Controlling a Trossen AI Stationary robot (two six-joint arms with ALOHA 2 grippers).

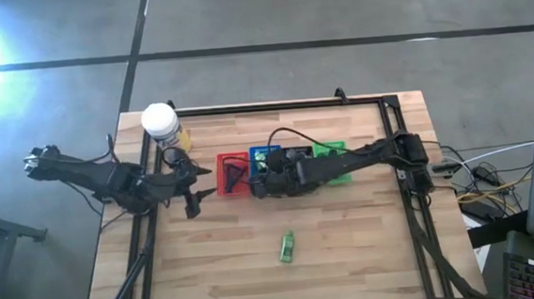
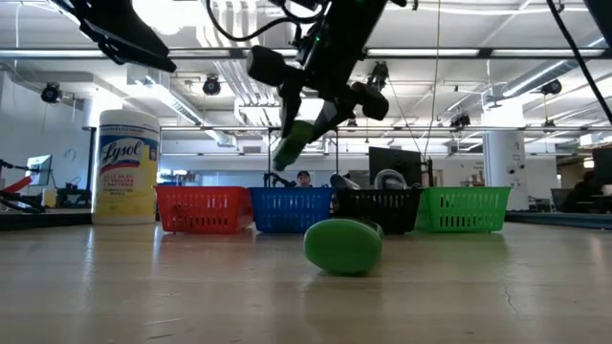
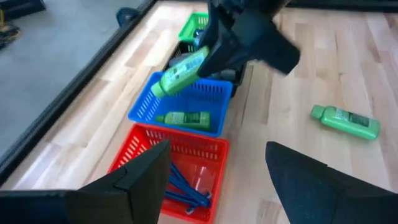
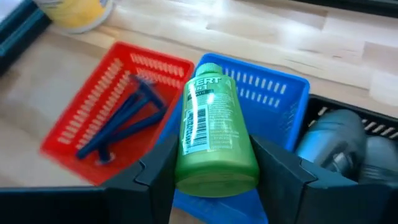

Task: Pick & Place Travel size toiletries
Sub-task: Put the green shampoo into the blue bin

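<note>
My right gripper [image 4: 214, 167] is shut on a small green bottle [image 4: 208, 124] above the blue basket [image 4: 280, 93]; the low view shows it hanging over the basket row [image 2: 298, 139]. A second green bottle [image 3: 183, 117] lies inside the blue basket [image 3: 144, 107]. A third green bottle [image 1: 287, 247] lies on its side on the bare wood nearer the table's near edge. Blue razors [image 4: 124, 121] lie in the red basket [image 4: 81, 124]. Grey tubes [image 4: 339, 140] lie in the black basket. My left gripper [image 3: 217, 168] is open, just left of the red basket [image 1: 234, 173]. My right gripper pinches the green bottle between its two fingers [image 4: 158, 171] at the lower body near the base [image 4: 214, 177]. It comes slanting down from the table's right. The bottle sticks out past the fingertips, cap end [image 3: 157, 90] tilted down, lifted clear above the blue basket.
A white-capped yellow Lysol jar [image 1: 160, 124] stands at the table's far left. The red, blue, black and green baskets [image 1: 332, 159] sit in a row across the middle. A black frame rail [image 1: 273, 107] runs along the far edge. Bare wood lies toward the near edge.
</note>
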